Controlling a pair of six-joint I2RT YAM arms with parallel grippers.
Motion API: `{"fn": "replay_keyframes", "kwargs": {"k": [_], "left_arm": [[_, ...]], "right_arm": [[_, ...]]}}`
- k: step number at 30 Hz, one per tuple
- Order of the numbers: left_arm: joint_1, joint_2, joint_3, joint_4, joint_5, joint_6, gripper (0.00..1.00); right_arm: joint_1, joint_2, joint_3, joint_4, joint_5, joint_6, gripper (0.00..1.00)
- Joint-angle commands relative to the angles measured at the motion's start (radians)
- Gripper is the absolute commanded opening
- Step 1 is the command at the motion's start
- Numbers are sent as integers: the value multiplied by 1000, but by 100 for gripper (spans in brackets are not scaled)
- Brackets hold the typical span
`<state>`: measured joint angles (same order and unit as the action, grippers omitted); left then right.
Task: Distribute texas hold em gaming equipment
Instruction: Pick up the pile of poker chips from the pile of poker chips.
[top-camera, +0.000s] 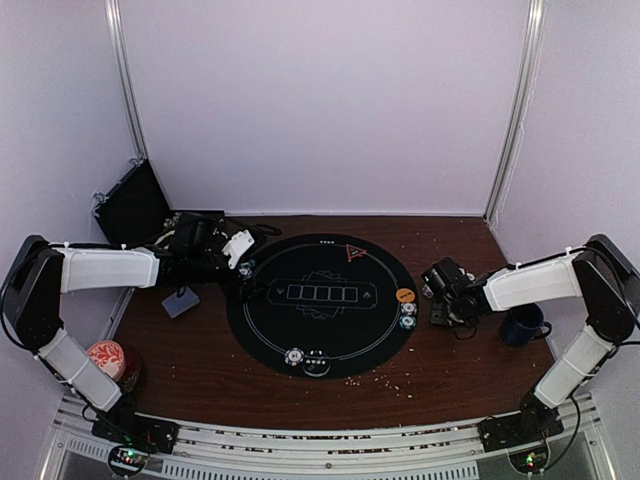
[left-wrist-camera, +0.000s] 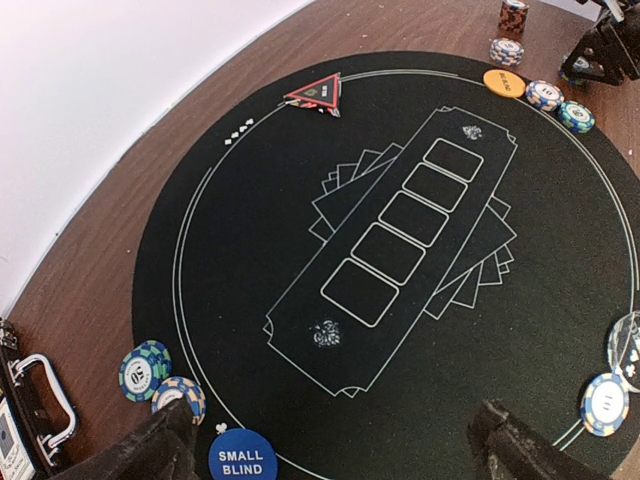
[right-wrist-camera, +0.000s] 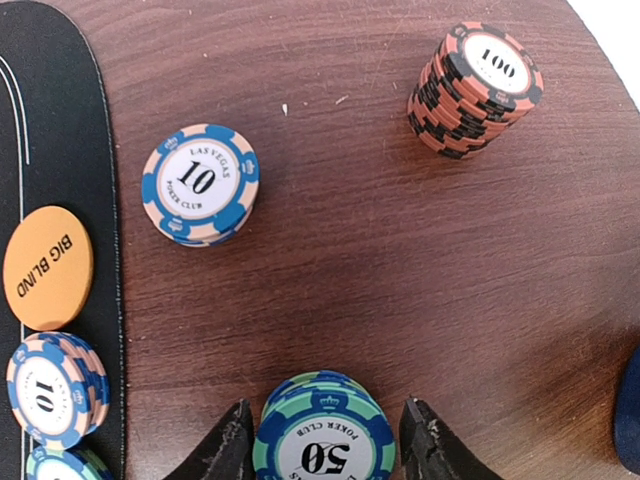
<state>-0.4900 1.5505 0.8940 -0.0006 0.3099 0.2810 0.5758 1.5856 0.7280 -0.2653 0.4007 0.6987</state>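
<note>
The right gripper (right-wrist-camera: 326, 404) clamps the green chip stack (right-wrist-camera: 322, 452) on bare wood just beside the mat (right-wrist-camera: 50, 120), the left gripper (left-wrist-camera: 333, 412) gapes empty; next, I'd guess, lift and carry it to a seat.

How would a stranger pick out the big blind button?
Find the round black mat in the middle of the table and follow it to its right edge. A flat disc lies there beside striped chips; it alone is plain orange, lettered BIG BLIND.

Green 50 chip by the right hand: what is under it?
More green chips stacked beneath the 50 chip; how many, and the table under them, is hidden.
</note>
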Motion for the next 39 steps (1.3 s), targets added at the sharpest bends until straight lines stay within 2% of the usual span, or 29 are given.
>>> {"fn": "replay_keyframes", "kwargs": {"k": [1,18,22,32,39], "left_arm": [[2,8,19,41,0,-8,98],[3,10,18,43,-1,-8,98],[3,10,19,44,-4,-9,98],[21,7,13,70,-39,-43,98],[100,-12,11,108,-49,-118,98]], "right_arm": [[-2,10,-9,-5,25,-5,50],[1,-22,-15,-1,29,-11,39],[33,-50,-1,-22,53,-14,35],[267,-85,156,-133,161,-13,35],[464,70,427,-164,164,-103,35]]}}
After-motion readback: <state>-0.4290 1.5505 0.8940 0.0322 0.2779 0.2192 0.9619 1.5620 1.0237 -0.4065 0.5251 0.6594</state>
